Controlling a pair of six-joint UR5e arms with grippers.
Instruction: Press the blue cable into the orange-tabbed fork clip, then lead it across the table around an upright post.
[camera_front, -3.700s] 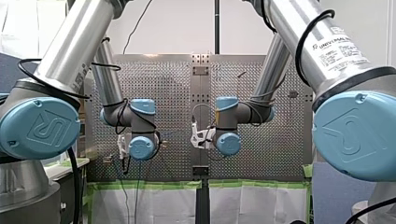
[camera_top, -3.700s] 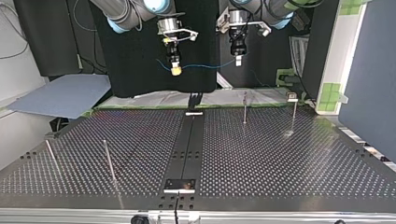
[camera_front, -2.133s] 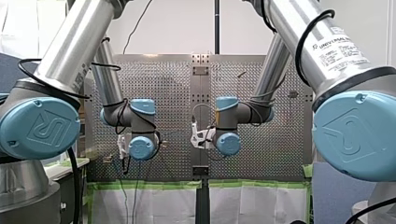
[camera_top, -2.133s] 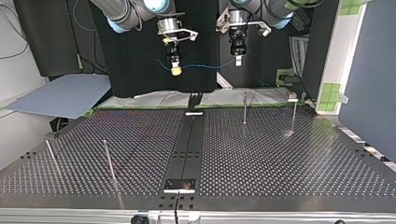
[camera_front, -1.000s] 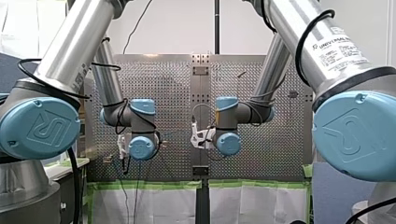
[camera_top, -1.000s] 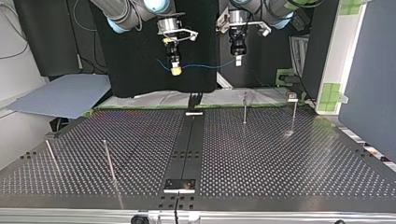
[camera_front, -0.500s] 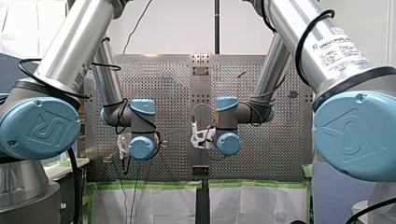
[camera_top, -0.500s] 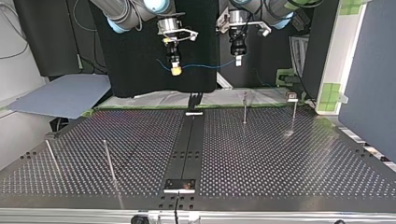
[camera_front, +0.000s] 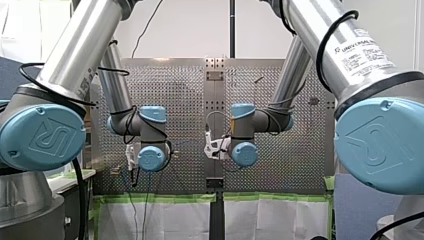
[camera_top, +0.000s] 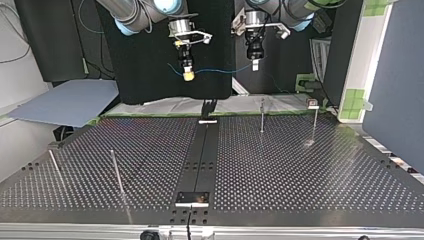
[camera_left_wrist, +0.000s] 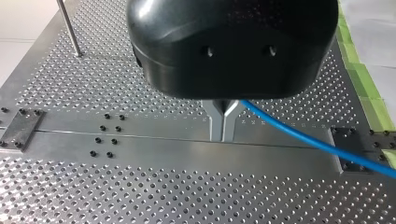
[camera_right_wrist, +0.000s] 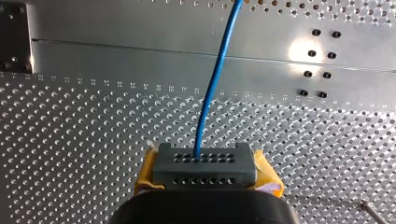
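Nothing has moved since the earlier frames: both arms hang in the same pose and the blue cable (camera_top: 220, 70) has the same sag. Top view: right gripper (camera_top: 188, 75) with yellow pads sits at 12 o'clock of the table (camera_top: 300, 170), left gripper (camera_top: 255, 65) just beside it toward 1 o'clock, both well above the far edge. Cable is strung between them in the air, long axis 9-to-3 o'clock, not touching the table. Left wrist view: left gripper (camera_left_wrist: 223, 135) has its metal fingers (camera_left_wrist: 217, 122) pinched narrow, and the cable (camera_left_wrist: 308, 142) leaves them toward 4 o'clock, so it looks clamped. Right wrist view: right gripper (camera_right_wrist: 201, 163) is closed on the cable (camera_right_wrist: 215, 79), which runs straight ahead toward 12 o'clock from between the yellow pads (camera_right_wrist: 145, 173). No orange-tabbed fork clip can be made out in any view; a small grey block (camera_top: 313, 103) at 1 o'clock is too small to tell. Judgement: clip step not yet done, task at the start. Two upright posts (camera_top: 262, 115) stand below the left gripper's side at 1 o'clock, two more posts (camera_top: 116, 172) at 8 o'clock; the left arm is nearer the first pair. Next move turns on lowering the span, still lying 9-to-3, onto the clip.
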